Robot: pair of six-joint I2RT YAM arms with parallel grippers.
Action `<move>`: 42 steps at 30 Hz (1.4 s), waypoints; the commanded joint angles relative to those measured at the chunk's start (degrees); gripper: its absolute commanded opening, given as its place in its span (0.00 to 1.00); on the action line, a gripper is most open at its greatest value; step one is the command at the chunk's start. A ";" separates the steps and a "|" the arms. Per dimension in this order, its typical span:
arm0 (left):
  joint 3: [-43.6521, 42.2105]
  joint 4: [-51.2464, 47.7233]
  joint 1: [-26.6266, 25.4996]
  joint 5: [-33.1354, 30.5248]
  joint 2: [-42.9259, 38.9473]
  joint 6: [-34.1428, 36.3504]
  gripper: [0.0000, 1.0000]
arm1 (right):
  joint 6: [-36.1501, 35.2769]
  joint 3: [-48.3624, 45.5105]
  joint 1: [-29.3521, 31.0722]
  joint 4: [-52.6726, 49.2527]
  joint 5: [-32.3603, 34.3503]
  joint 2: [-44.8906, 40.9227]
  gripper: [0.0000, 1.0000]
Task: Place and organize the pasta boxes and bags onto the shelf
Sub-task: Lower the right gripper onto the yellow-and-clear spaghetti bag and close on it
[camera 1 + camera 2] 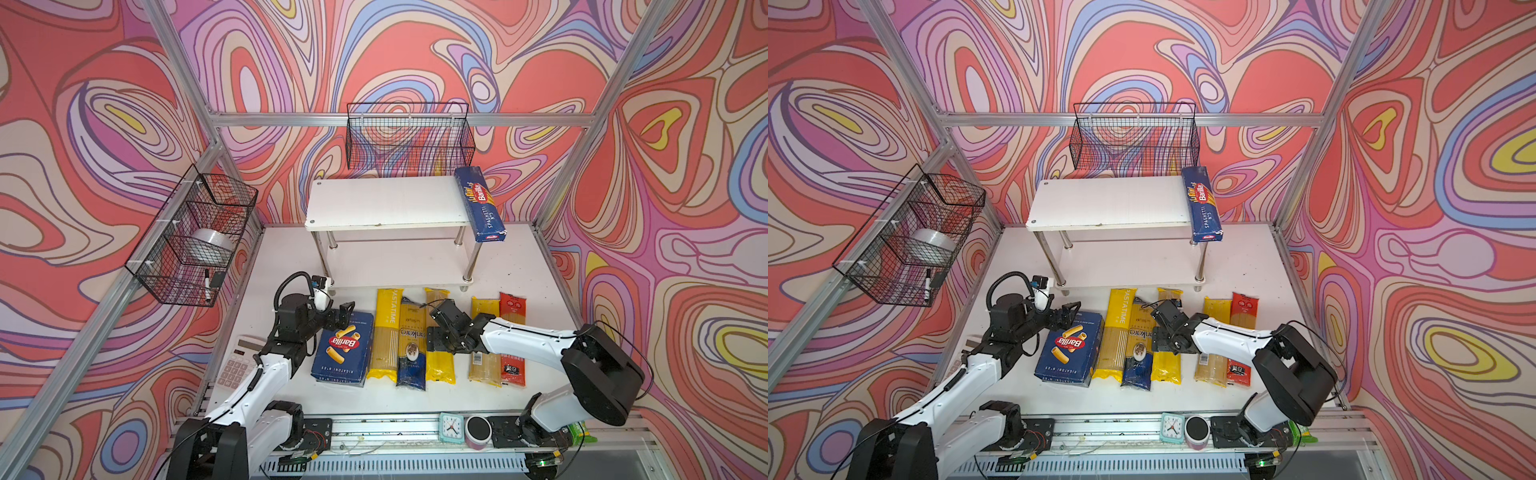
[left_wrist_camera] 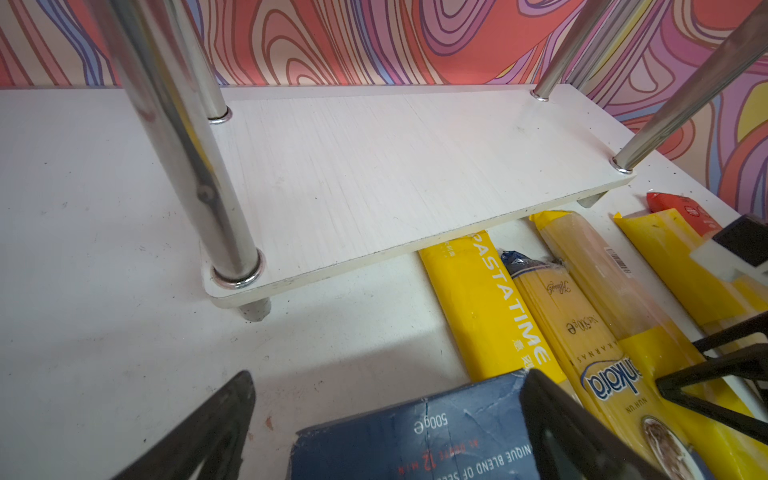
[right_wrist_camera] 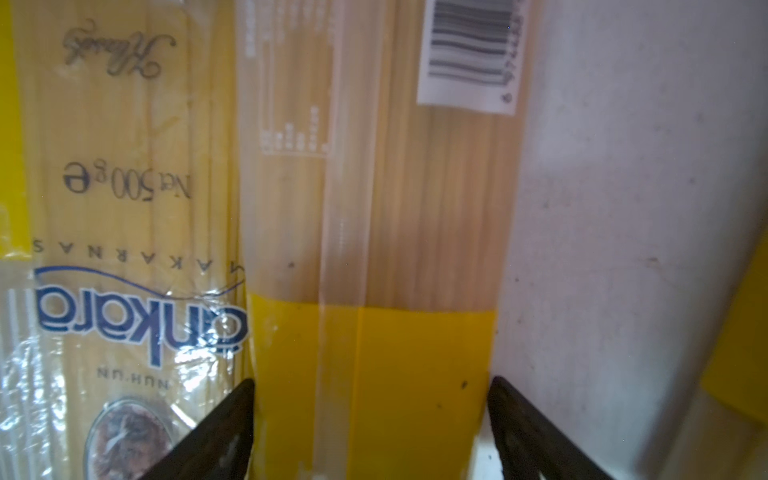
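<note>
The shelf (image 2: 374,174) boards look like matt white wood with fine lines. Its legs (image 2: 178,137) are shiny smooth metal. The yellow bag (image 3: 374,353) is glossy plastic. The rigatoni box (image 2: 415,440) is creased cardboard.

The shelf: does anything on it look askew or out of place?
Yes. The Spaghetti box lies at the right end of the top board of the shelf, slightly crooked, and its near end sticks out past the front edge.

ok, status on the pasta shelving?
Left gripper open at rigatoni box far end. Right gripper open, straddling middle yellow bag, not lifted. Spaghetti box on shelf top, overhanging. Nothing blocking shelf.
</note>
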 commanded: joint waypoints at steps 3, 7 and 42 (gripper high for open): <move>1.83 -0.04 -0.18 0.49 0.87 0.41 1.00 | 0.60 -1.46 0.39 -1.52 1.86 0.88 0.88; 1.85 -0.10 -0.20 0.41 0.82 0.44 1.00 | 0.79 -2.10 0.38 -0.66 1.54 2.26 0.86; 1.84 -0.04 -0.20 0.16 0.80 0.25 1.00 | 2.46 -8.14 0.32 1.32 3.73 -3.89 0.41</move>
